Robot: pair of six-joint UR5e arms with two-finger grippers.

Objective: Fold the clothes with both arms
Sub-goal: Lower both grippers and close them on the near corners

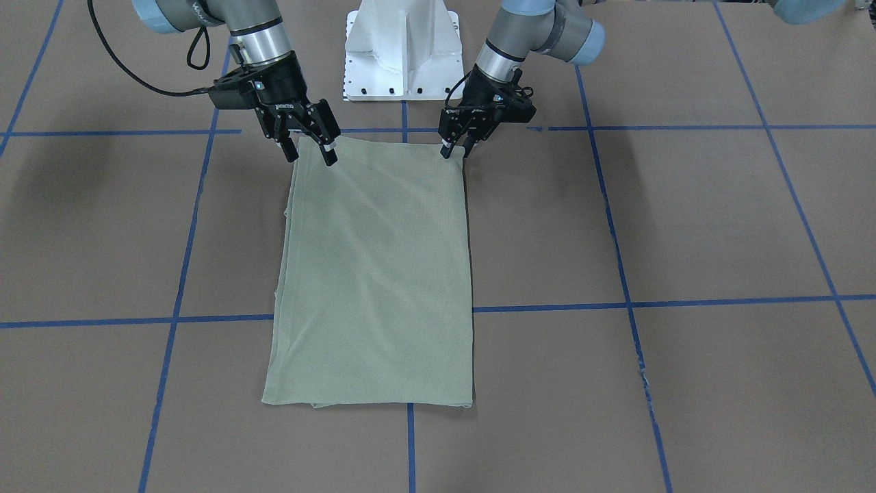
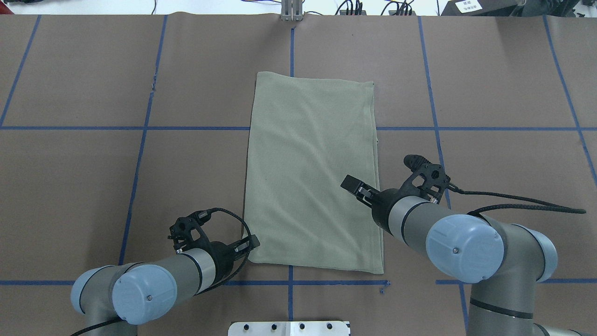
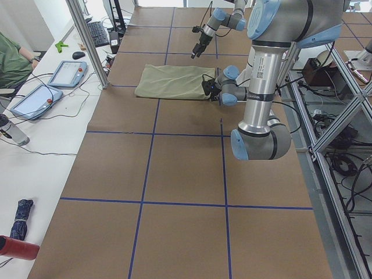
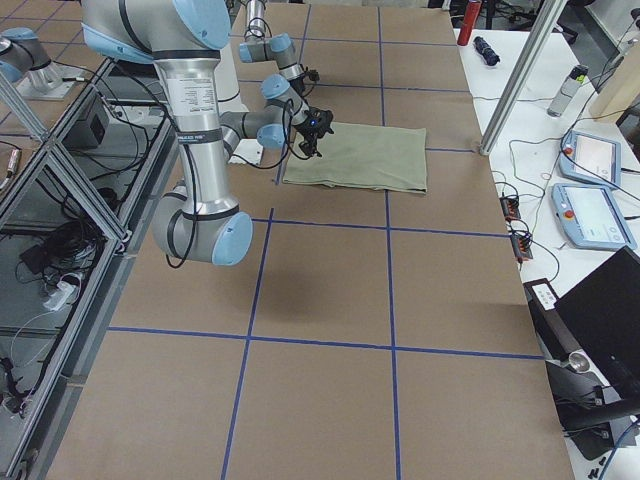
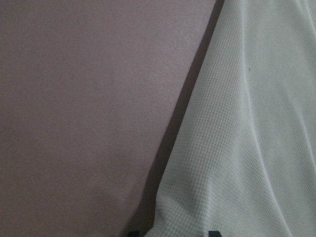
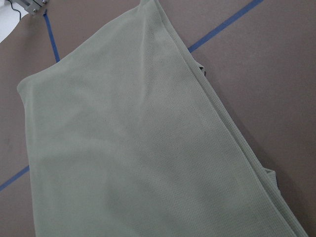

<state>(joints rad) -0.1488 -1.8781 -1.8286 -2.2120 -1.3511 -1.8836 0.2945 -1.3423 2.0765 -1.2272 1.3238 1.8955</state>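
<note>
The sage-green shirt (image 1: 376,274) (image 2: 310,172) lies flat on the brown table, folded into a long rectangle with sleeves and neck hidden. My left gripper (image 1: 456,149) (image 2: 249,242) is low at the shirt's near left corner. It is open, and in the left wrist view its two dark fingertips (image 5: 212,233) straddle the corner of the cloth (image 5: 247,123). My right gripper (image 1: 311,152) (image 2: 357,187) hovers open above the near right corner with nothing between its fingers. The right wrist view looks down on the shirt (image 6: 138,138) from above.
The white pedestal base (image 1: 402,48) stands just behind the shirt's near edge. Blue tape lines (image 1: 619,274) grid the table. A side bench holds teach pendants (image 4: 590,160) and bottles, with a seated person (image 3: 11,58) at it. An aluminium frame post (image 3: 87,40) rises at the table edge.
</note>
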